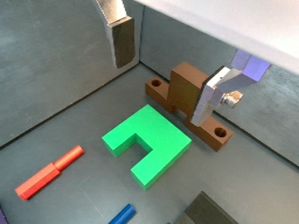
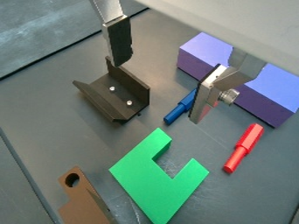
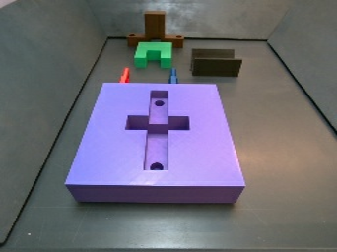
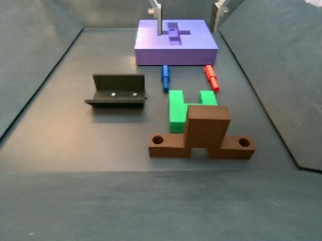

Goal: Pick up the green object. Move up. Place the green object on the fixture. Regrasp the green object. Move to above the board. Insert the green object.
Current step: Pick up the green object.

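The green object (image 2: 162,176) lies flat on the grey floor (image 3: 270,118), untouched, its square notch open to one side, just beside the brown wooden piece (image 4: 202,135) and near the red peg (image 2: 243,146) and blue peg (image 2: 177,110). The claw (image 2: 163,66) hangs above it with nothing between its silver fingers (image 2: 211,94), the jaws standing wide; in a side view only the fingertips show at the top edge, over the far end of the board (image 4: 178,42). So the step in hand is, by my judgement, the pick-up, not yet begun. To do it well, the claw should centre over the green object, turn so the pads face two flat parallel sides, and come straight down, keeping clear of the wooden piece. Gripping a solid limb rather than spanning the notch should hold truer. The fixture (image 4: 116,91) stands well apart, open for the next placement.
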